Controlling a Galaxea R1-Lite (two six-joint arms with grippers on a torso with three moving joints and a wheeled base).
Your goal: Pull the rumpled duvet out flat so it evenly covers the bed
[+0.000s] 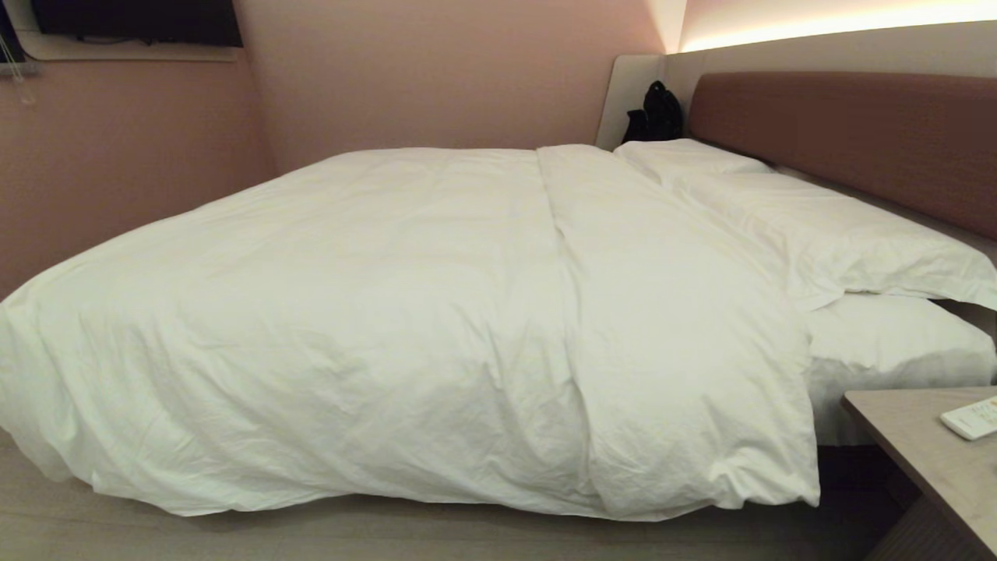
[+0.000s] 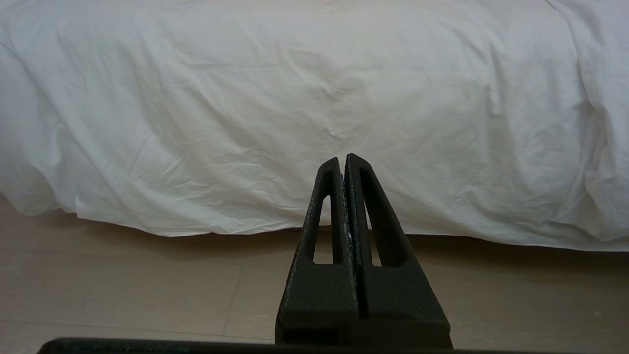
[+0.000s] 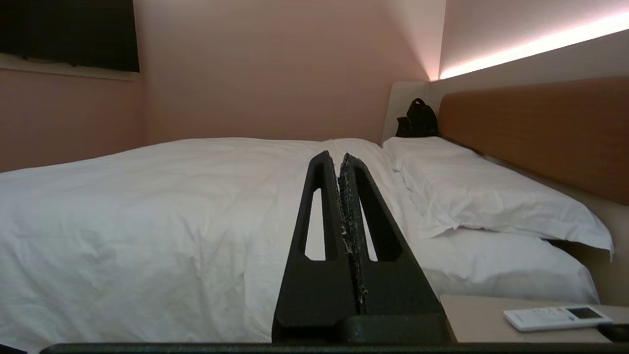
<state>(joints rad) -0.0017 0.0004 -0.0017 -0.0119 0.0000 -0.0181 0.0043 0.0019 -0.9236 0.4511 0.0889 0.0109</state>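
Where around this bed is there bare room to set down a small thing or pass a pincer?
The bedside table is bare except for the remote and a black object at its right edge. The floor strip under the duvet's hanging hem is bare. The headboard end is crowded: pillows overlap, and a black bag fills the corner.

The duvet [image 1: 405, 312] covers the bed [image 1: 888, 366], hanging over its near edge. Pillows [image 1: 826, 226] lie along the headboard [image 1: 857, 132], right. A remote [image 1: 972, 418] rests on the nightstand [image 1: 927, 460], near right corner.
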